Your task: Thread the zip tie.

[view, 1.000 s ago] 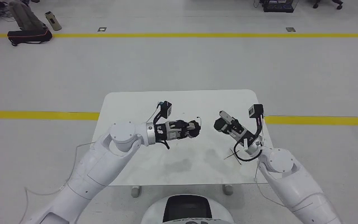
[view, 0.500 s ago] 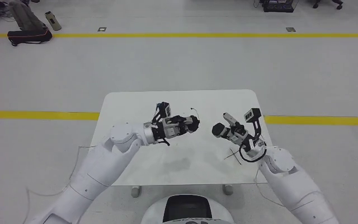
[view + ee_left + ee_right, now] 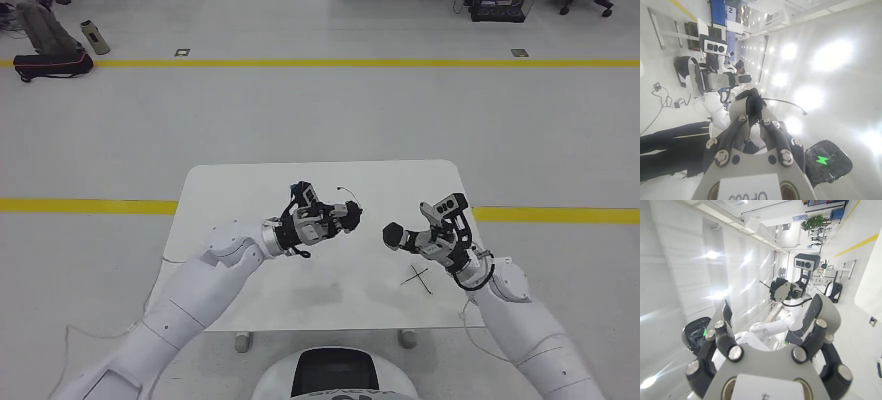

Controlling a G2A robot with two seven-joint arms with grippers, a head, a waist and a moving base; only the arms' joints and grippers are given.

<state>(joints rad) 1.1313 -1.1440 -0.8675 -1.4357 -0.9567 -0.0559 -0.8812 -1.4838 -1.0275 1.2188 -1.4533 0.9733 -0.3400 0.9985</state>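
Top view: zip tie (image 3: 344, 192) held up mid-frame, threading not yet done.
Left end effector (image 3: 350, 216) is clenched on the zip tie, whose free end curves out above the surface (image 3: 240, 190) at frame centre with no loop formed. Right end effector (image 3: 392, 236), released and empty, sits just right of it. Feeding the tail through the head looks all left to do.
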